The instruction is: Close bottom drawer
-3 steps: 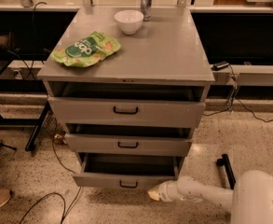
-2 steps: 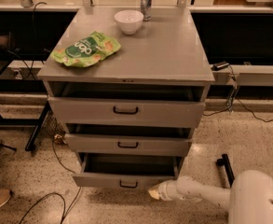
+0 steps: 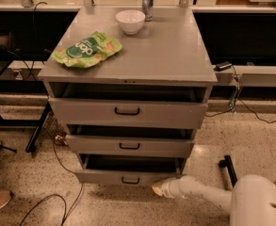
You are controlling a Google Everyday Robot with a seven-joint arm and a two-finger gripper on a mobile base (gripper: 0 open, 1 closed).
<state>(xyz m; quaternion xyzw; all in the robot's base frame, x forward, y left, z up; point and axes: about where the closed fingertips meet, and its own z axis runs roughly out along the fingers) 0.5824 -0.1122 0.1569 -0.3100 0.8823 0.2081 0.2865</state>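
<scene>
The grey cabinet has three drawers, all pulled out a little. The bottom drawer (image 3: 128, 177) is the slimmest, with a small black bar handle (image 3: 130, 180), and its dark inside shows above the front panel. My gripper (image 3: 158, 189) is low at the right end of that front panel, on the end of my white arm (image 3: 198, 192) reaching in from the lower right. It looks to be touching the panel's lower right corner.
A mid-sized drawer (image 3: 128, 146) and the tall top drawer (image 3: 128, 112) sit above. On the cabinet top are a green bag (image 3: 86, 49), a white bowl (image 3: 130, 21) and a can (image 3: 148, 3). Cables lie on the floor at the left. A black stand (image 3: 228, 169) is at the right.
My gripper has pushed inward along the bottom drawer's right end, and the bottom drawer has slid back in somewhat.
</scene>
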